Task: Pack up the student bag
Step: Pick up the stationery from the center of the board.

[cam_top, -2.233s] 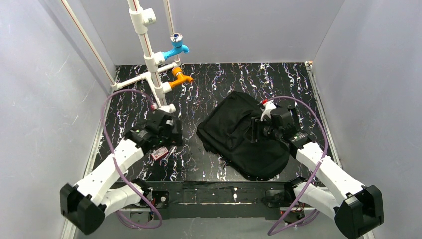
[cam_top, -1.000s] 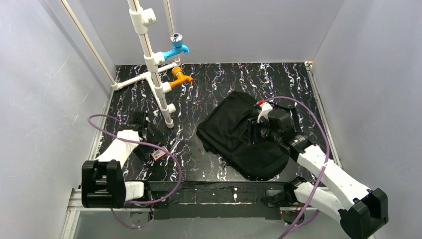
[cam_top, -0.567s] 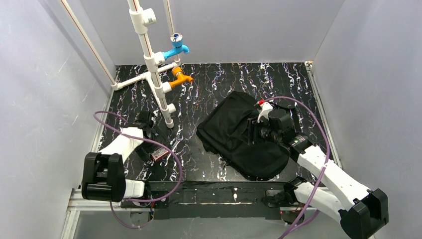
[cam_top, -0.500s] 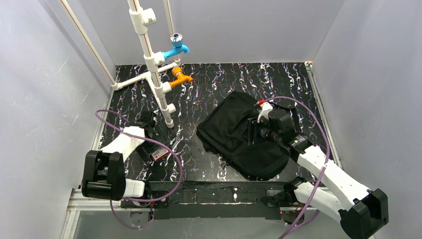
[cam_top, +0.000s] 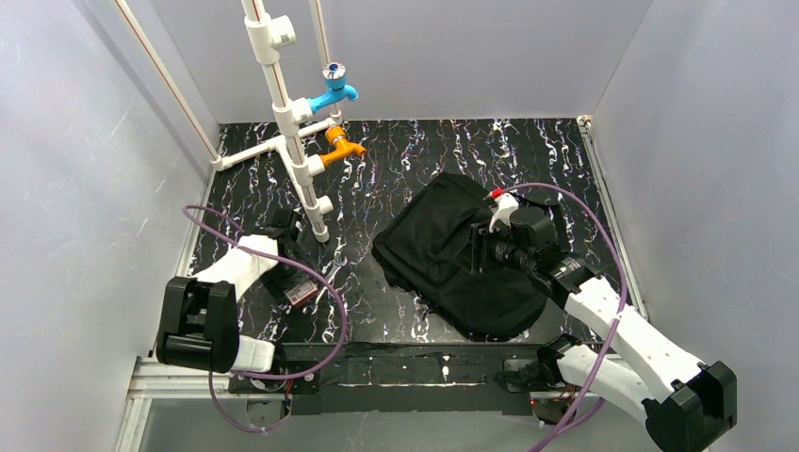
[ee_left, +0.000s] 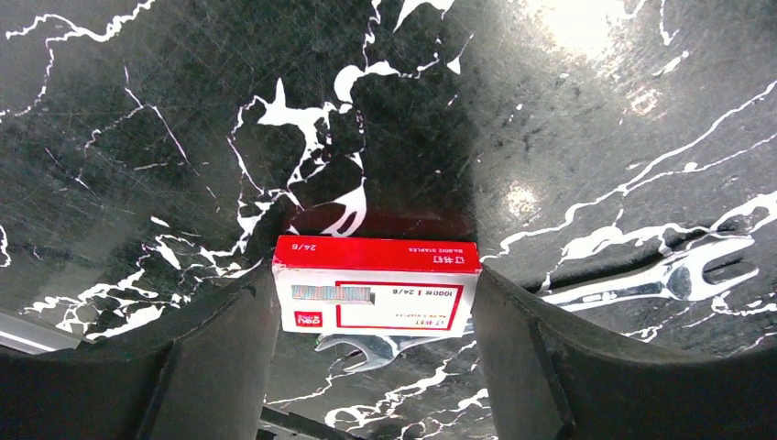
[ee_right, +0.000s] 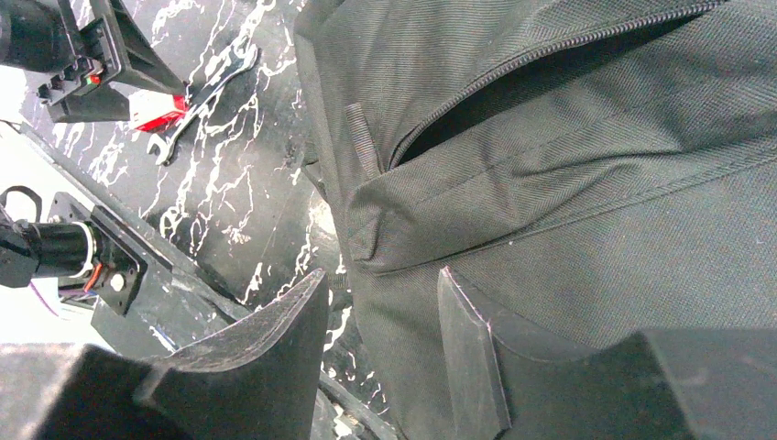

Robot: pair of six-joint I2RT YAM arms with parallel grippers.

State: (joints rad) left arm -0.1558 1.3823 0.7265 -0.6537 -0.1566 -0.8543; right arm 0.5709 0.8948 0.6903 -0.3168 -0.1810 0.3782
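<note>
1. Since the earliest overhead frame my left arm has swung out to the left and folded back; my left gripper [ee_left: 376, 367] is now low over the red staple box [ee_left: 376, 291], where before it sat higher and nearer the centre of the table. My right arm has barely shifted over the bag.

2. Left claw: the fingers [ee_left: 220, 357] bracket the box on both sides, and no gap shows between either finger and the box. Clamped now; the jaws have closed on it. The grip is a squeeze across the short ends.

3. A wrench [ee_left: 669, 275] lies just right of the box, with an open-end jaw poking out from under the box's near edge. My guess is the box rests partly on a wrench, so the lift may tip.

4. The student bag [cam_top: 452, 254] lies flat right of centre on the black marbled table [cam_top: 396, 160], well apart from the box.

5. Right gripper [ee_right: 380, 312]: jaws half apart, fingers [ee_right: 472, 348] down against the fabric below the unzipped opening [ee_right: 513, 82]. Whether a fold is pinched, I cannot tell. Likely I am steadying the bag so the mouth stays open.

6. The pipe stand [cam_top: 283, 104] rises just behind my left arm; mind it on the carry.
</note>
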